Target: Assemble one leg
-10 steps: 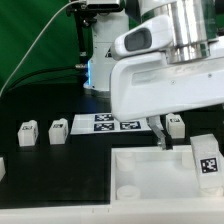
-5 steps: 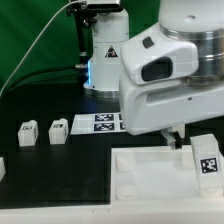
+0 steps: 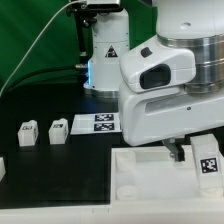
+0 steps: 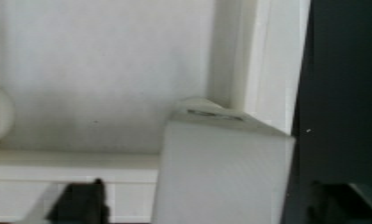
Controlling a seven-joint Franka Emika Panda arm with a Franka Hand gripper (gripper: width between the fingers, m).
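My gripper [image 3: 182, 150] hangs low over the far right part of the large white panel [image 3: 150, 168]. In the wrist view a plain white block, the leg [image 4: 227, 165], stands between the two dark fingers of the gripper [image 4: 209, 200], which are still open around it. Its far end points at the panel's raised rim [image 4: 263, 60]; black table shows beyond. In the exterior view the leg shows below the arm. Two loose legs [image 3: 27, 133] [image 3: 57, 130] lie on the table at the exterior view's left. The tagged leg [image 3: 208, 162] between the fingers stands by the panel's right end.
The marker board [image 3: 100, 122] lies behind the panel, near the robot's base [image 3: 105, 50]. A small white piece [image 3: 2, 168] shows at the exterior view's left edge. A cable runs across the back left.
The arm has moved toward the exterior view's right and lower, coming over the panel. The loose legs and the marker board have not moved.
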